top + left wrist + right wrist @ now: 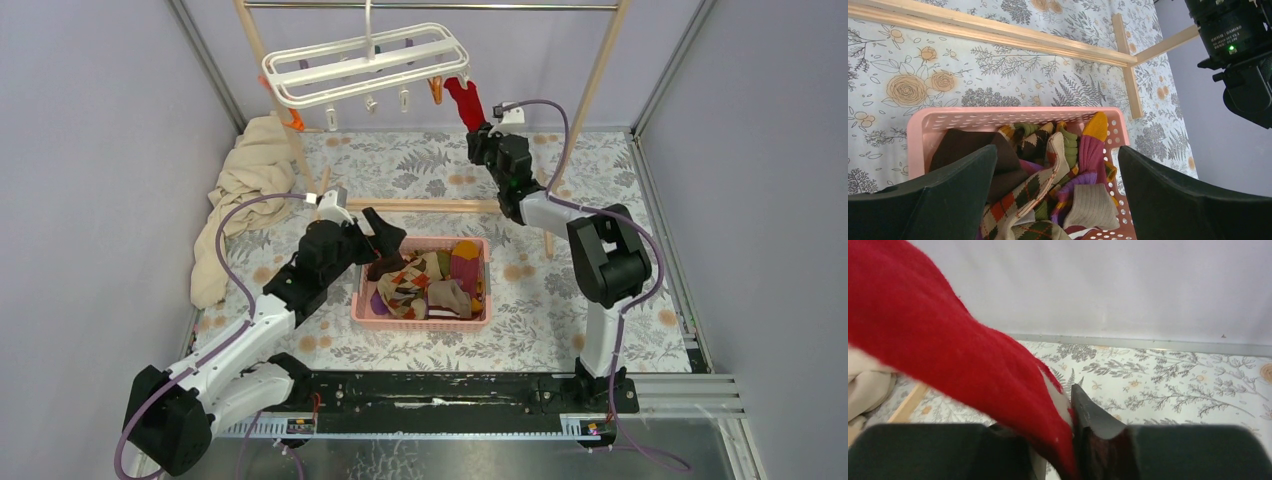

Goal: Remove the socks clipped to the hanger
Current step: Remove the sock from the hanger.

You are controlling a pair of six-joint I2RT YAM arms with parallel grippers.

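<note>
The white hanger hangs tilted from the rail at the back. One red sock dangles from its right end by a white clip. My right gripper is raised to the sock's lower end. In the right wrist view the red sock runs down between the fingers, and the right gripper is shut on it. My left gripper hovers open over the pink basket. Between its wide-apart fingers lies a pile of argyle, beige, purple and maroon socks.
A wooden-post rack with a metal rail carries the hanger, and its base bar lies behind the basket. A beige cloth is heaped at the left wall. The right arm shows at the edge of the left wrist view.
</note>
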